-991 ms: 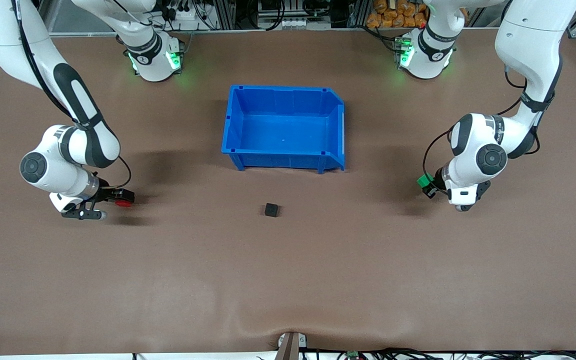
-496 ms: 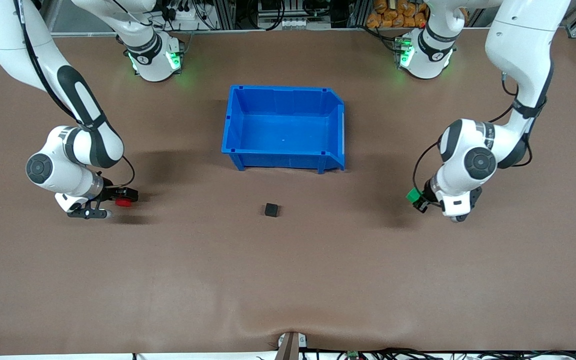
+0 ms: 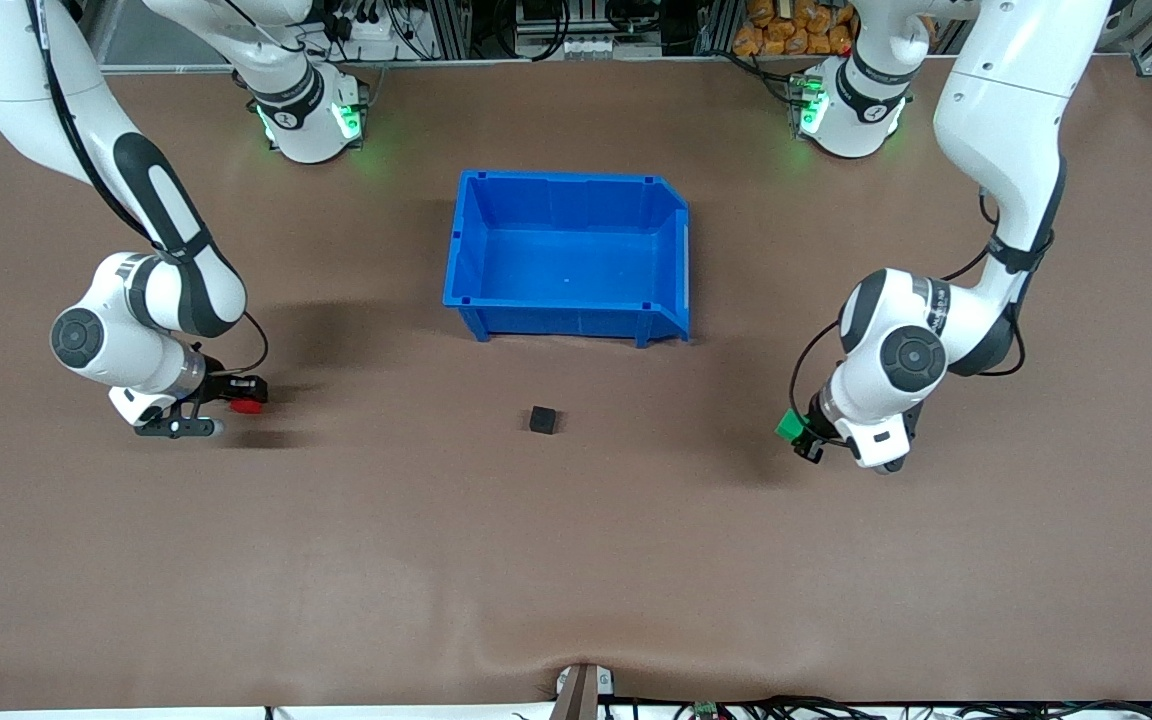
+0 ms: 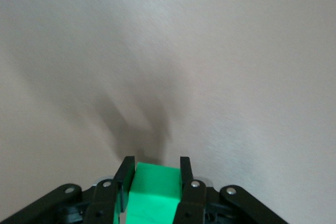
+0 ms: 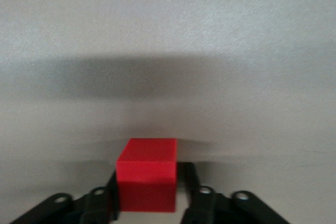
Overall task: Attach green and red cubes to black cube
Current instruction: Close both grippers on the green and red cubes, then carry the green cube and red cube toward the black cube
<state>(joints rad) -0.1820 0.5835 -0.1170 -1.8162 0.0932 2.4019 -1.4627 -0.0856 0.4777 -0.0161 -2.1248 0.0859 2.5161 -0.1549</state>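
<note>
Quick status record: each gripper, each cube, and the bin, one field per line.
left gripper: shut on small green cube, in the air over the brown table mat
right gripper: shut on small red cube, low at the mat
small black cube: free on the mat, nearer the camera than the bin
blue plastic bin: nothing in it

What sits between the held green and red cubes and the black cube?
Nothing visible. The left gripper is shut on the green cube, the right gripper on the red cube. Only bare table lies between each and the black cube. The blue bin sits farther from the camera, off both paths.
</note>
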